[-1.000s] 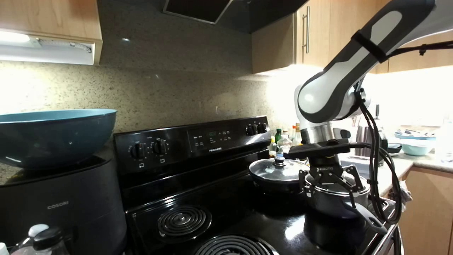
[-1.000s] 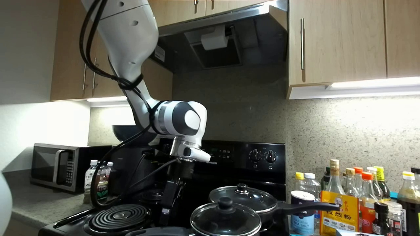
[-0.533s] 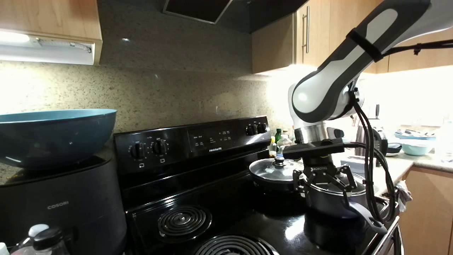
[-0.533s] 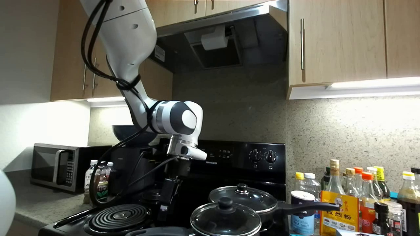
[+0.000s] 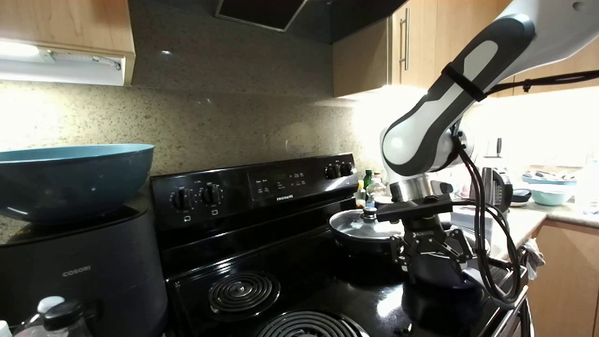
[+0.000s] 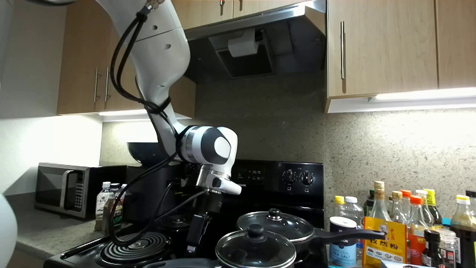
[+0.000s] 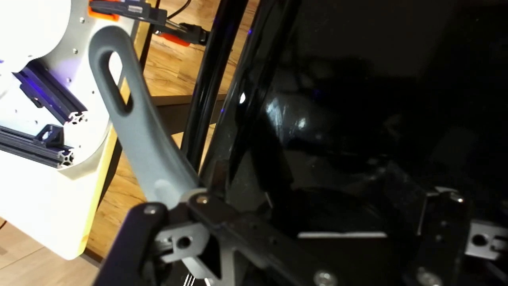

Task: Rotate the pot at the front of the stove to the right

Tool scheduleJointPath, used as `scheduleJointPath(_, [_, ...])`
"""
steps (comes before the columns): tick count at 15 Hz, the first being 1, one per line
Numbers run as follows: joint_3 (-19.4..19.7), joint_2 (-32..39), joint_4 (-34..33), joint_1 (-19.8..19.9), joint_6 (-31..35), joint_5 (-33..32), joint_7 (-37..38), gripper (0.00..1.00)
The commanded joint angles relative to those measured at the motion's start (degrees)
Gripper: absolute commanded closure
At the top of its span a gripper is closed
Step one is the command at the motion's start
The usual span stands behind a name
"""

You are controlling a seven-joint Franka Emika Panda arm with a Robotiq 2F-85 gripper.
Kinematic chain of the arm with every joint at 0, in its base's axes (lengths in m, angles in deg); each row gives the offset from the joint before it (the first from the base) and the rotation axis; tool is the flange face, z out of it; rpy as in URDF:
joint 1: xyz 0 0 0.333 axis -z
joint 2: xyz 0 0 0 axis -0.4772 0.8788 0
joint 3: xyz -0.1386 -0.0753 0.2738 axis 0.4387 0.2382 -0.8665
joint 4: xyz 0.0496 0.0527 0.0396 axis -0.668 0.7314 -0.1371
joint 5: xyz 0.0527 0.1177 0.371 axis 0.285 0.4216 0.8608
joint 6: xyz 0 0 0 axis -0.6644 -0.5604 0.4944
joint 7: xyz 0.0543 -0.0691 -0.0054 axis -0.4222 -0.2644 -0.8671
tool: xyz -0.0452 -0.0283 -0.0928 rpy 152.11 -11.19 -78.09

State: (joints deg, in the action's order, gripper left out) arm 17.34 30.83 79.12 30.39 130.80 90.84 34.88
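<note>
wrist view, pincer spread wide, partly hiding gray pot handle, black stove below

The robot arm slopes down to the bent wrist; the gripper points downward, its two fingers set wide apart.

Both exterior views face the stove, the wrist view downward.
</note>
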Motion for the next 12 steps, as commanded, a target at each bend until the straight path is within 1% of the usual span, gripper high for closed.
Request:
scheduleJointPath(1, [1.28,-0.6,1.21,0.82,-0.87,0.78,-0.97,0.0])
scheduleJointPath(6, [3.31,-2.52,4.73,1.75,0.97,1.13,-1.68,0.0])
scheduleJointPath(12, [5.65,-5.69,9.93,4.07,3.25,0.9,-2.55,0.0])
